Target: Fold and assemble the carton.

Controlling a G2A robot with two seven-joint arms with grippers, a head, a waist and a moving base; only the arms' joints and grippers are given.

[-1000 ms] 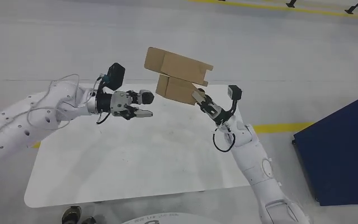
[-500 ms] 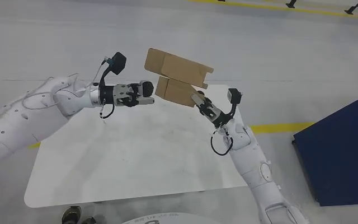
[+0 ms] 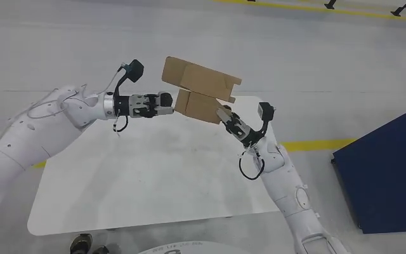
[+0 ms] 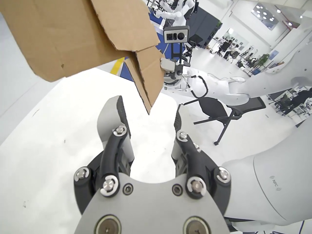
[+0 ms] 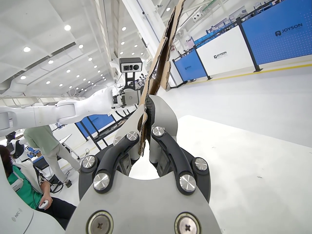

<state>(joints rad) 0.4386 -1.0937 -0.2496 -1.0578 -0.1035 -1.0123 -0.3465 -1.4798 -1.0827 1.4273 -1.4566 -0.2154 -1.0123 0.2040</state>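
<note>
Flat brown carton (image 3: 200, 89) aloft over the far edge of the white table (image 3: 158, 178), clear of the tabletop, two cardboard panels stepped one below the other, flaps loose. Pinched at its lower right corner by the right gripper (image 5: 147, 108), fingers clamped tight on a double layer of cardboard seen edge-on. At the opposite side, left gripper (image 4: 148, 113) level with the lower panel, fingers spread wide, nothing between them, a pointed flap corner just ahead of the gap. Black chair (image 4: 219, 108) on the floor beyond the table.
</note>
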